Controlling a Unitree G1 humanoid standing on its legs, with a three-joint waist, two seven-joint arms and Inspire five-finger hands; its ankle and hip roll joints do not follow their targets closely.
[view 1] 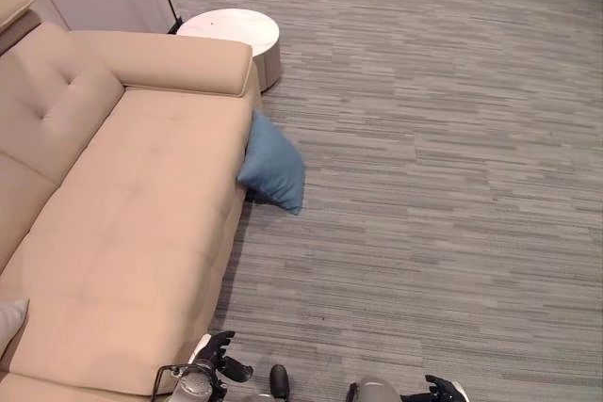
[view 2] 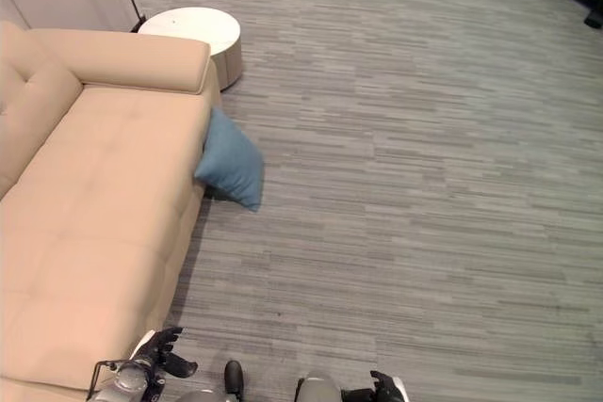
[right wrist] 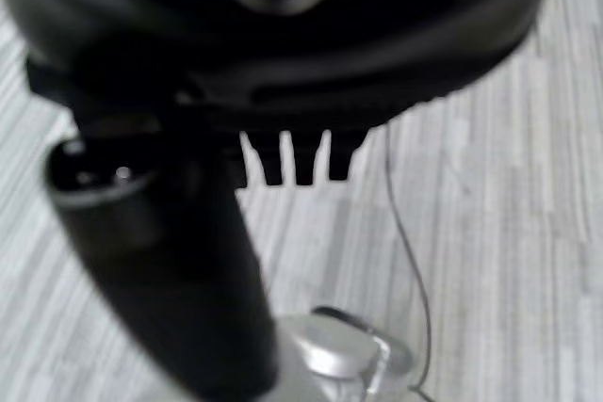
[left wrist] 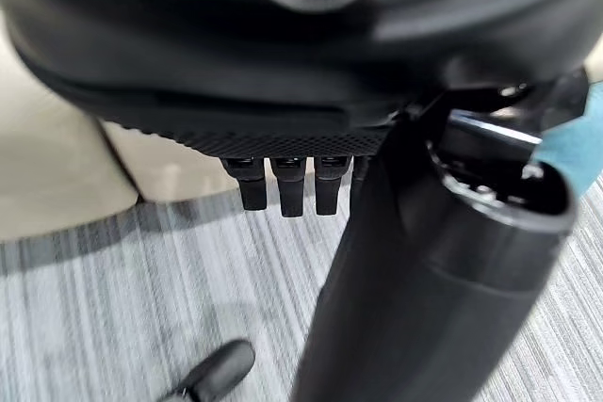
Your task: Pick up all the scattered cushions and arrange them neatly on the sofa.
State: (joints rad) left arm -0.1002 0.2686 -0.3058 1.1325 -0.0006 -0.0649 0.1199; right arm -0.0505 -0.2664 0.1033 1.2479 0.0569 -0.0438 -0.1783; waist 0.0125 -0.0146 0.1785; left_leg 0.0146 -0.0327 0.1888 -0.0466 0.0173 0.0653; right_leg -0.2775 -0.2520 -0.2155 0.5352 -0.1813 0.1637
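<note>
While blue cushion (view 1: 272, 168) leans against sofa (view 1: 132, 214), hands empty.

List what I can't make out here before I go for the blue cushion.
- Blue cushion: its sofa-facing side is hidden in both eye views.
- Pale cushion: cut off by the left eye view's left edge, only a corner shows.
- Right robot hand: cut off by the bottom edge.
- Round table: its base is hidden behind the sofa arm.
</note>
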